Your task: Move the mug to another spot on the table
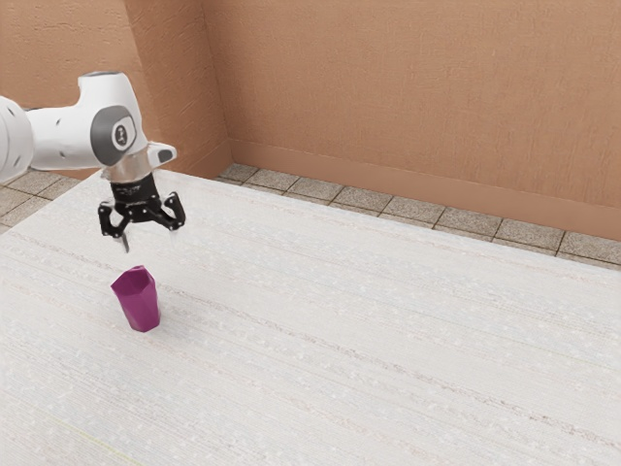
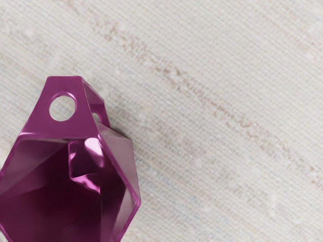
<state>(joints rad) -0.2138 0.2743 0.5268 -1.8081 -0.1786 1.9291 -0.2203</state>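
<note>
Magenta mug [image 1: 136, 298]: upright on table [image 1: 388, 330], ungrasped. Black gripper [image 1: 144, 225]: jaws apart, empty, mug at its 6 o'clock, apparently aligned for descent.

Soft, bright, even light lies over the pale table [image 1: 388, 330], and shadows are weak: a faint dark smudge at the foot of the mug [image 1: 136, 299] below the gripper [image 1: 149, 229]. In the wrist view the mug's glossy inner facets [image 2: 86, 161] catch small white glints, while its deeper hollow is darker. The wall [image 1: 408, 87] is evenly lit
</note>
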